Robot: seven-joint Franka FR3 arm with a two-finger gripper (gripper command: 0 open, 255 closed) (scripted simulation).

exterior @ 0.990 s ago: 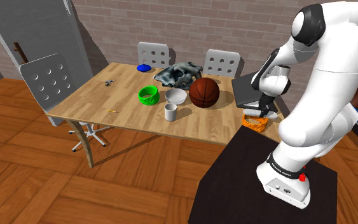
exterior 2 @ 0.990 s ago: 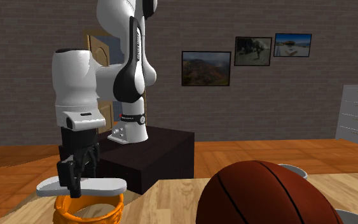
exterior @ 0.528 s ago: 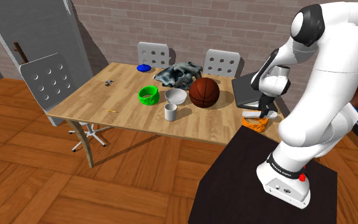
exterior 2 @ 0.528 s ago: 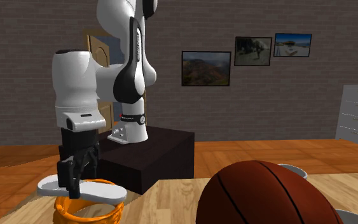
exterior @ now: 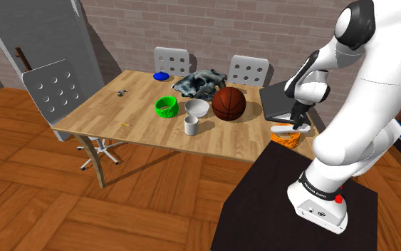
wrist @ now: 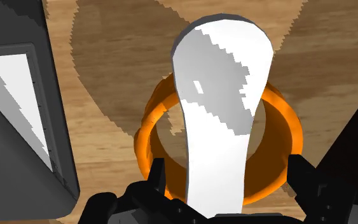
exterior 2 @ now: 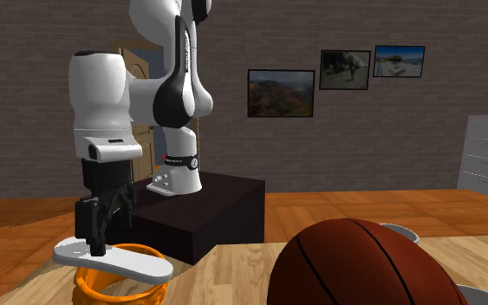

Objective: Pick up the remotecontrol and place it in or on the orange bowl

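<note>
Open claw (wrist: pixel 227 177) just above the orange bowl (wrist: pixel 287 124), both black fingers (wrist: pixel 156 178) spread wide and touching nothing. Between them, without contact, the white remote control (wrist: pixel 219 108), laid across the bowl's rim with its wide end away from the claw. In the second exterior view, same remote resting a little slanted on top of the bowl, claw right over one end; contact there, cannot tell. Bowl placed at the counter (exterior: pixel 106 110) edge near the stand, just beside a dark laptop-like thing (wrist: pixel 18 127). Further along the counter in the shoulder view: brown basketball (exterior: pixel 228 103), grey bowl (exterior: pixel 197 108), white mug (exterior: pixel 191 125), green bowl (exterior: pixel 167 106).
</note>
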